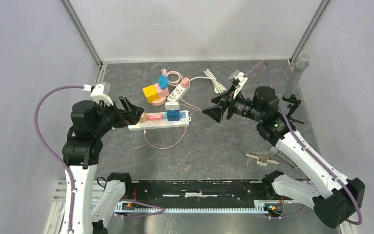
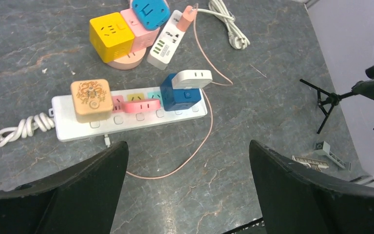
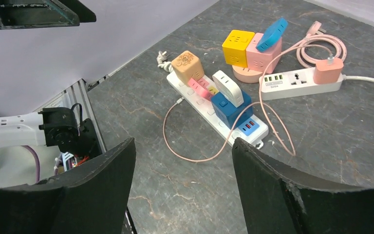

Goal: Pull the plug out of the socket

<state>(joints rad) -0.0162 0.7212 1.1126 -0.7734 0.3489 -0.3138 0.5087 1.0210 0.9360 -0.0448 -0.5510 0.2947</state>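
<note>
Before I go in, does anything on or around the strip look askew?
Yes. The white charger sits tilted on the blue cube near the strip's right end, not square to it. Behind the strip, a light-blue adapter leans at an angle on the pink cube. Nothing looks broken.

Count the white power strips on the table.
2. The long strip lies in front; the shorter strip sits behind it, beside the coloured cubes. No others visible.

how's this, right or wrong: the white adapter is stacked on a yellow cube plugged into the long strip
Wrong on the colour: the white adapter is stacked on a blue cube plugged into the long strip, as the left wrist view shows.
</note>
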